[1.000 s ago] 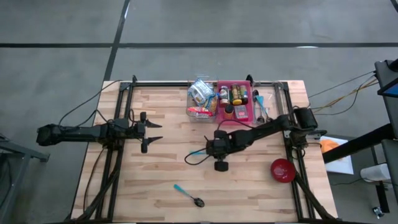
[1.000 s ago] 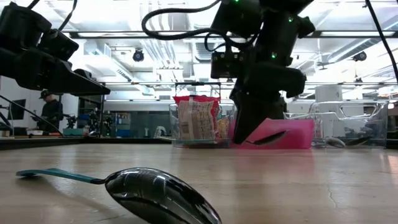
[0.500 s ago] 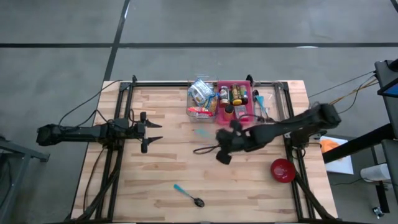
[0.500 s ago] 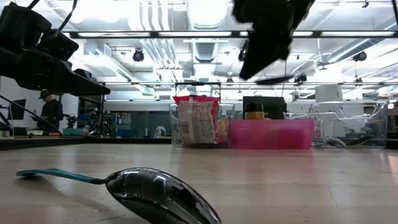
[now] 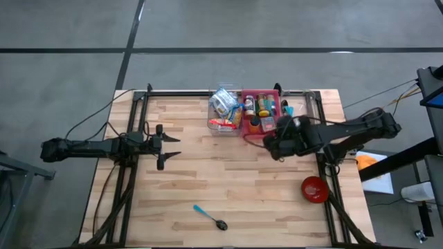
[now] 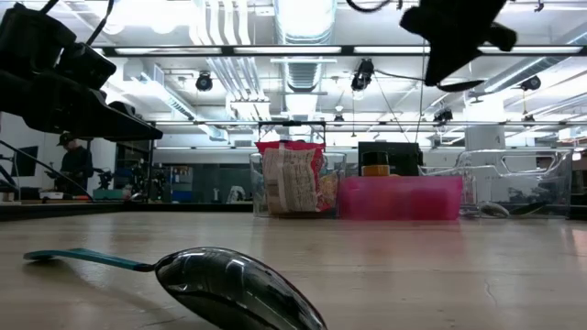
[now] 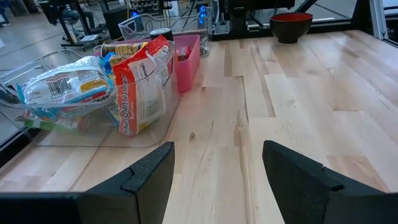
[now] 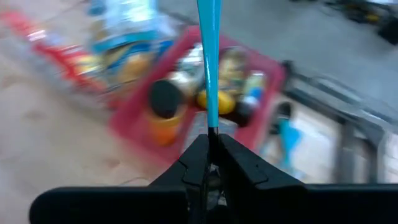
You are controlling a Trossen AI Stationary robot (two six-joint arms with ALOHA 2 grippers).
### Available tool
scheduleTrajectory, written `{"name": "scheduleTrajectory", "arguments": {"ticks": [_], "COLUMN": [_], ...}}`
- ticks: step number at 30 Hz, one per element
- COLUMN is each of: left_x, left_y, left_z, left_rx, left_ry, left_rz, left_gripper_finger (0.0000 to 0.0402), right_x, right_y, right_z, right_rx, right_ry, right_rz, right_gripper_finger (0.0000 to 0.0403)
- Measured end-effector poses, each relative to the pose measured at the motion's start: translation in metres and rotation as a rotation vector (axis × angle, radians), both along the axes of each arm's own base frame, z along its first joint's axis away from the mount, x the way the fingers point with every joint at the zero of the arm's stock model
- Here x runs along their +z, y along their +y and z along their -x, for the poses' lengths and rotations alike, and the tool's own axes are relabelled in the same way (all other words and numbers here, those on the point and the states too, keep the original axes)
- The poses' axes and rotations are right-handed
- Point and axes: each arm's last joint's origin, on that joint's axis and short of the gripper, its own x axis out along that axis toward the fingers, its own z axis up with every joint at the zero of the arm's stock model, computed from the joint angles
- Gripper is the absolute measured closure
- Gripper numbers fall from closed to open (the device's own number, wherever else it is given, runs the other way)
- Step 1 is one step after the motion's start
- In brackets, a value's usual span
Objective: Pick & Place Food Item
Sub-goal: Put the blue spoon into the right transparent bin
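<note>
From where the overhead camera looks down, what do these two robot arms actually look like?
Both are dark, slim, jointed arms on black frame rails at the wooden table's sides. The left arm ends in a gripper with two short black fingers, broad and angular up close. The right arm is bulkier at its wrist; its gripper has the same dark, wedge-shaped fingers. Thin black cables trail off each arm's base.

Wooden table has a red bowl sitting near its right edge, toward the corner. A teal-handled spoon lies well apart from it by the edge where the low camera sits, bowl end closest to the lens. A person stands way back in the room.
</note>
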Motion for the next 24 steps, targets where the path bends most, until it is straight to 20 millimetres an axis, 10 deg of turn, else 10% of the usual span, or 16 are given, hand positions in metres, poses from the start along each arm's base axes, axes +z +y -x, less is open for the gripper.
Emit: {"name": "scheduleTrajectory", "arguments": {"ticks": [24], "left_x": [0.0], "left_y": [0.0], "left_z": [0.0], "left_rx": [0.001], "left_ry": [-0.001], "left_rz": [0.002], "left_gripper_finger": [0.0158], "right_x": [-0.06], "right_y": [-0.118], "right_z": [0.059], "right_rx": [-0.446], "right_ry": [0.076], "right_rz": [-0.181], "right_gripper_finger": [0.0375]}}
